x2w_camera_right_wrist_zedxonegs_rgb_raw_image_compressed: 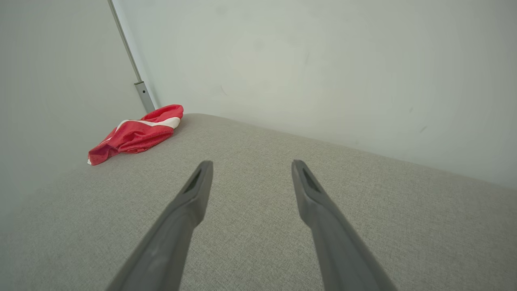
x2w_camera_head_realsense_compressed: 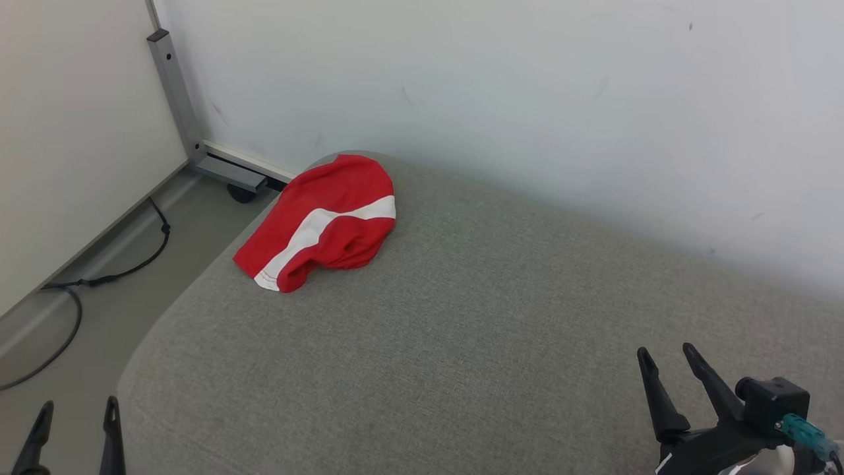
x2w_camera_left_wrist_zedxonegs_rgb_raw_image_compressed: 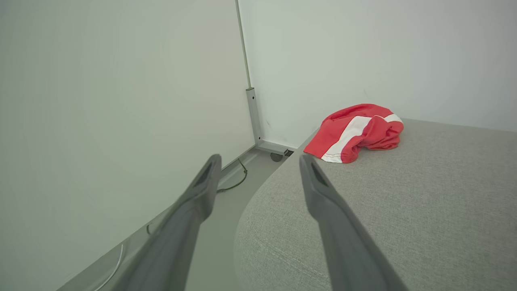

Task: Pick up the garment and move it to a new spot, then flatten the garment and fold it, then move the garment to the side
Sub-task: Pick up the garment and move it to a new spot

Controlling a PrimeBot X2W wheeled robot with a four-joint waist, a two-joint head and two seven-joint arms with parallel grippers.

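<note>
red garment (x2w_camera_head_realsense_compressed: 323, 221) with white stripe, bunched at far left corner of grey cushion (x2w_camera_head_realsense_compressed: 461, 330) by the wall, my left tool (x2w_camera_head_realsense_compressed: 79, 404) spread wide, empty, at near left edge, my right tool (x2w_camera_head_realsense_compressed: 666, 351) wide apart, empty, over near right, both well apart from garment

Garment (x2w_camera_head_realsense_compressed: 323, 221): bright red, with one broad white band across it. The hem corner is white with fine stitch lines.
Upholstered surface (x2w_camera_head_realsense_compressed: 461, 330): grey with a slight green cast, fine woven fleck, no print.
Wall (x2w_camera_head_realsense_compressed: 527, 86): plain white, a few small dark scuffs.
Side panel (x2w_camera_head_realsense_compressed: 66, 132): off-white.
Post (x2w_camera_head_realsense_compressed: 175, 92): matte grey metal.
Floor (x2w_camera_head_realsense_compressed: 99, 316): dull grey.
Cable (x2w_camera_head_realsense_compressed: 163, 229): black.
Left gripper (x2w_camera_head_realsense_compressed: 79, 403) and right gripper (x2w_camera_head_realsense_compressed: 666, 351): black in the head view, dark grey in the wrist views.
Connector (x2w_camera_head_realsense_compressed: 804, 432) by the right gripper: teal.
</note>
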